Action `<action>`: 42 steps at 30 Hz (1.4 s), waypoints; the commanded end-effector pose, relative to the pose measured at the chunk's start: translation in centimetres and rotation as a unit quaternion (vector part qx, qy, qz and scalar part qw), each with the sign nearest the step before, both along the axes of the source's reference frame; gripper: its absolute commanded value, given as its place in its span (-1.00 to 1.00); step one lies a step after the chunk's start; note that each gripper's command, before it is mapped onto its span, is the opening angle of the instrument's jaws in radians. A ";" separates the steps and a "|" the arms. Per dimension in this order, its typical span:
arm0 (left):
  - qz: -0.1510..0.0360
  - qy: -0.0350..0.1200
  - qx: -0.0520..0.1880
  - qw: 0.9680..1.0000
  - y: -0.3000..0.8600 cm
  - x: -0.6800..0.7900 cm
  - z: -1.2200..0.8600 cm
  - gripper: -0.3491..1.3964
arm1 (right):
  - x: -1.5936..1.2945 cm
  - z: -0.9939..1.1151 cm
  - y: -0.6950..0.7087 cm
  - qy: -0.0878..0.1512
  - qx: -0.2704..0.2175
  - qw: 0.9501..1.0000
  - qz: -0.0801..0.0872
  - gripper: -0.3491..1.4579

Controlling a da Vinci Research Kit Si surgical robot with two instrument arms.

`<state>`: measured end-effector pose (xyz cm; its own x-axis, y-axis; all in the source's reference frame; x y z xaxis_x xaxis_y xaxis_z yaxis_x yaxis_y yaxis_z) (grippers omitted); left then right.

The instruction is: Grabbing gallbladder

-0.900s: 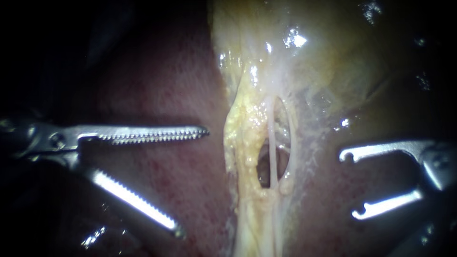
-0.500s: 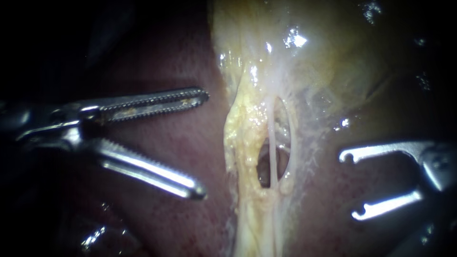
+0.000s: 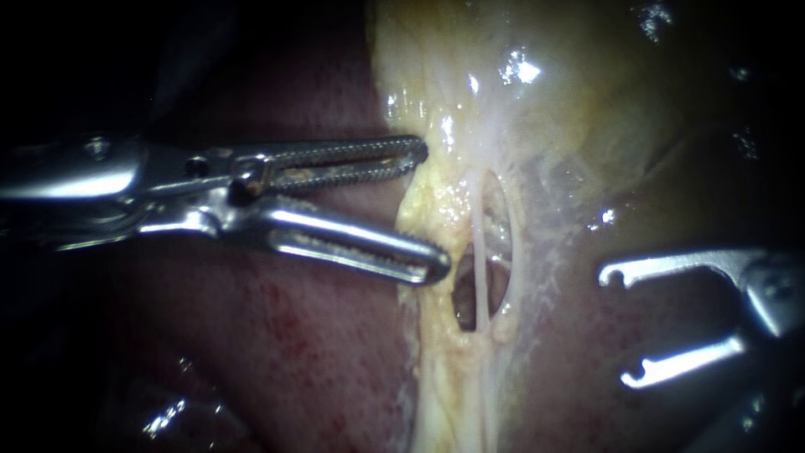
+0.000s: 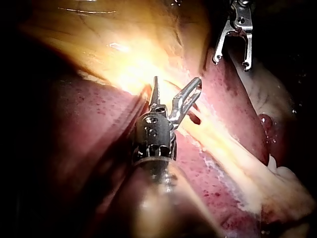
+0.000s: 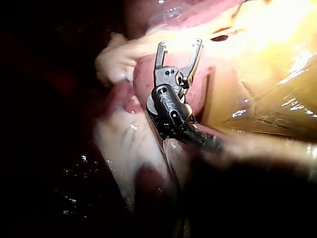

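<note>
The claw of the left instrument (image 3: 433,210) is shown spread at centre frame against the yellow edge of the gallbladder (image 3: 545,84), which is draped vertically just to its right, while the right instrument (image 3: 616,327), also spread, is seen farther off.

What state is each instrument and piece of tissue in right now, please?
Left instrument: open, tips against the yellow tissue, gripping nothing.
Right instrument: open, holding nothing.
Gallbladder: not gripped.
Thin tube: whole, no clip.
Liver: bare, red-speckled.
</note>
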<state>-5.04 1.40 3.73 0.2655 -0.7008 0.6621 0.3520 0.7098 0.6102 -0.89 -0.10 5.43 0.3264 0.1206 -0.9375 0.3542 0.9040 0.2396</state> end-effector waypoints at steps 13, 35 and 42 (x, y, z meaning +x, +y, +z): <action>-0.010 0.034 0.011 0.999 0.10 0.13 0.37 -0.10 | 0.00 -0.01 0.00 0.000 0.000 1.000 0.000 0.01; -0.024 0.064 0.035 0.997 0.03 0.00 0.56 -1.00 | 0.00 0.00 -0.01 -0.001 0.002 1.000 0.000 0.01; -0.026 0.066 0.043 0.997 -0.01 0.08 0.54 -1.00 | 0.00 0.00 -0.01 -0.001 0.002 1.000 0.000 0.01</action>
